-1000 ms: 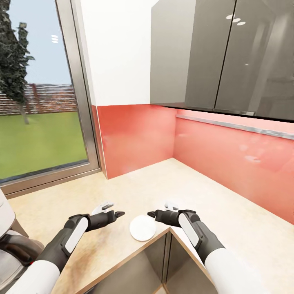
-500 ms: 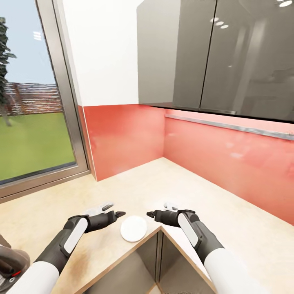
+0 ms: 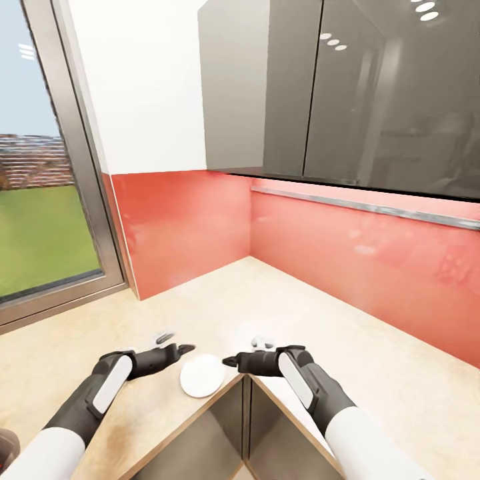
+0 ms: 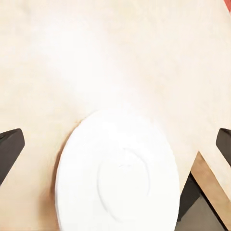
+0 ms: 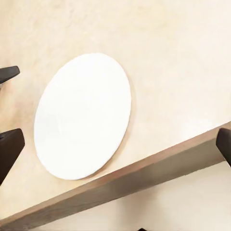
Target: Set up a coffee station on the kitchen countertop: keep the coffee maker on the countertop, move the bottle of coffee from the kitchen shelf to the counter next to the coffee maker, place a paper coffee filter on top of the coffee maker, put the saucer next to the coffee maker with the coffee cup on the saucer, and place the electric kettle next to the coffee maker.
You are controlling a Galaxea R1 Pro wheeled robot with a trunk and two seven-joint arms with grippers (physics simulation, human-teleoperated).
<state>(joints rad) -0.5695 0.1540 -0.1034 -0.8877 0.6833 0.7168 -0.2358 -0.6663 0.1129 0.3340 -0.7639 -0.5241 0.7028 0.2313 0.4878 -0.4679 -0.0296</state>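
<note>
On beige wood-grain countertop (image 3: 280, 313): round flat white saucer (image 3: 202, 375), seemingly glossy.

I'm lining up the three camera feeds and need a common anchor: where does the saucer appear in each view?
Head view: the saucer lies low and left of centre, between the two tools, at the countertop's inner corner edge.
Left wrist view: lower centre, cut off by the picture's edge.
Right wrist view: left of centre, whole.
Shared landmark: the kitchen countertop front edge, right beside the saucer.

Both arms have white upper shells, dark grey forearms with one long white panel each, and the left gripper (image 3: 175, 349) and right gripper (image 3: 230, 361) end in thin black pointed fingers.
</note>
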